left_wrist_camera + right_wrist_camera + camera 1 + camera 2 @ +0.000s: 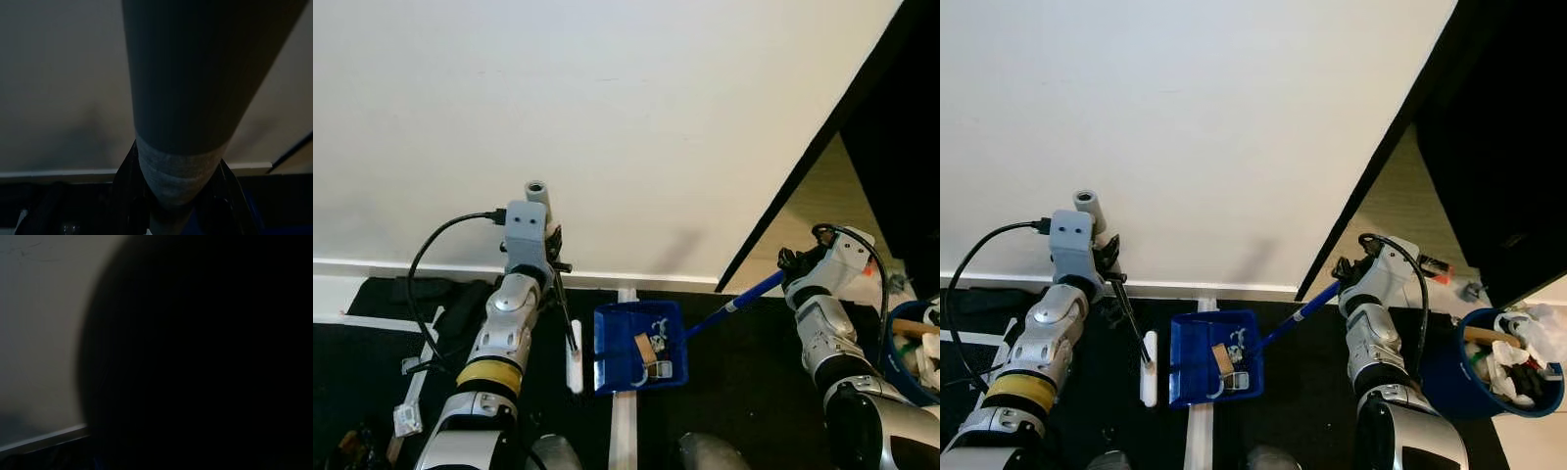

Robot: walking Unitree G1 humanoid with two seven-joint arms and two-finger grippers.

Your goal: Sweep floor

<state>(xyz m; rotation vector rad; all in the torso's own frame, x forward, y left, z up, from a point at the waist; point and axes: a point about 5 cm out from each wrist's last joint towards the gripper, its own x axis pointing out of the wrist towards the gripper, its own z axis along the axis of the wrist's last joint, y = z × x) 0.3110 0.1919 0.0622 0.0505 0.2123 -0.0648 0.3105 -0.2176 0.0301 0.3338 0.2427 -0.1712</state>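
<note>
Blue dustpan [639, 345] beside the wall: rigid, light, spillable; held by its handle in the pinching right gripper [790, 262]. Left gripper [556, 257] is clamped on the broom stick [567, 315].

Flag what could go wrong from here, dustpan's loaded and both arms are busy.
1. The blue dustpan holds scraps and hangs off a long handle in the right tool; tilting it on the way to the blue bin could spill them back onto the dark floor.
2. The left tool holds the broom close to the dustpan's edge; a stray stroke may knock it.
</note>
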